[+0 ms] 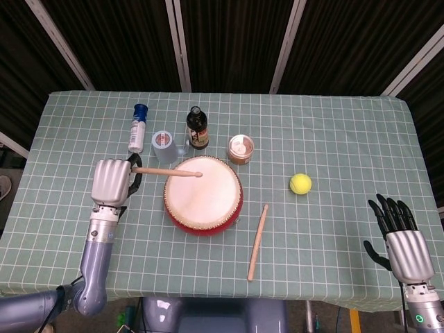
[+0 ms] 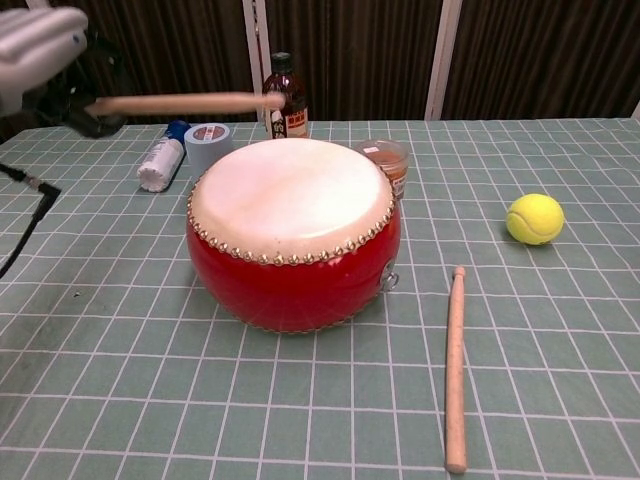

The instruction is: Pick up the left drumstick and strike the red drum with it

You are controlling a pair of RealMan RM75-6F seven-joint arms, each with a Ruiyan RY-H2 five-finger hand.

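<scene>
While the left hand (image 1: 112,182) grips it, the drumstick (image 1: 170,173) lies level — tip rightward over the red drum (image 1: 202,195).

Lab: dark-curtained checkered table (image 1: 333,132)

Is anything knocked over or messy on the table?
Only the white bottle with the blue cap lies on its side at the back left. Nothing is spilled; the red drum and brown bottle stand upright.
</scene>
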